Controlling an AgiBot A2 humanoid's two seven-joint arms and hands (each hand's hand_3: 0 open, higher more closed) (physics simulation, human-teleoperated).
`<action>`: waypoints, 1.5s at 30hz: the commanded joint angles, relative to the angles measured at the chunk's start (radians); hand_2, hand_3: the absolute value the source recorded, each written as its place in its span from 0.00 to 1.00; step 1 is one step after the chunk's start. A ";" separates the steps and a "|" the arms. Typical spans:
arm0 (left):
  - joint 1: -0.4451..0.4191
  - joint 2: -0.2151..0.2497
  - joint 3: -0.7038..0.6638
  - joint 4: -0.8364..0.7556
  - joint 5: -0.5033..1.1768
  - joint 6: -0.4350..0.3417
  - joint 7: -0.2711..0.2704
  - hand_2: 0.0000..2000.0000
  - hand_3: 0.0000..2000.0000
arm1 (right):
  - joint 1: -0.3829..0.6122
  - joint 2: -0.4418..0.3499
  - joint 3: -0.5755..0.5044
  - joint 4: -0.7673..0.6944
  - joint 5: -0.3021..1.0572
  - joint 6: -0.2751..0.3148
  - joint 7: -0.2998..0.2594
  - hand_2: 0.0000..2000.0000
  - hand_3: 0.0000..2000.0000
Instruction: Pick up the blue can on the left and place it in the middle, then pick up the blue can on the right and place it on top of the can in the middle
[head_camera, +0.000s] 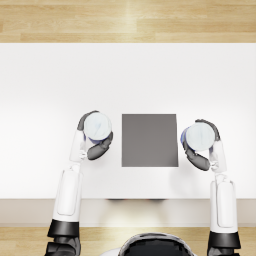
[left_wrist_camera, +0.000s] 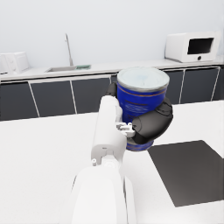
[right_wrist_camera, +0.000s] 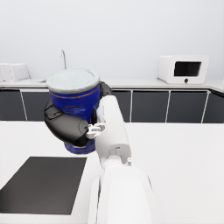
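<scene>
Two blue cans, one per hand

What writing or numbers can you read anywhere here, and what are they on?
None can be read.
Left blue can, held by the left hand: faint pale print on its label, too blurred to read.
Right blue can, held by the right hand: no legible text.
Microwave: no readable marking.

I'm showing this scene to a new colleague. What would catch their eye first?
Two blue cans: the left hand holds the left blue can, and the right hand holds the right blue can. Between them a dark square mat lies bare on the white table.
</scene>
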 joint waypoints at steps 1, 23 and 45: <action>0.038 0.019 0.082 -0.026 -0.044 -0.001 0.000 1.00 0.76 | 0.032 -0.006 0.025 0.055 0.000 -0.001 0.000 1.00 0.76; 0.123 0.149 0.371 0.376 -0.157 -0.009 -0.284 1.00 0.76 | 0.069 -0.048 0.089 0.149 0.000 -0.003 0.000 1.00 0.76; 0.091 0.200 0.355 0.483 -0.157 0.000 -0.332 0.00 0.43 | 0.137 -0.101 0.149 0.133 0.000 -0.004 0.000 1.00 0.76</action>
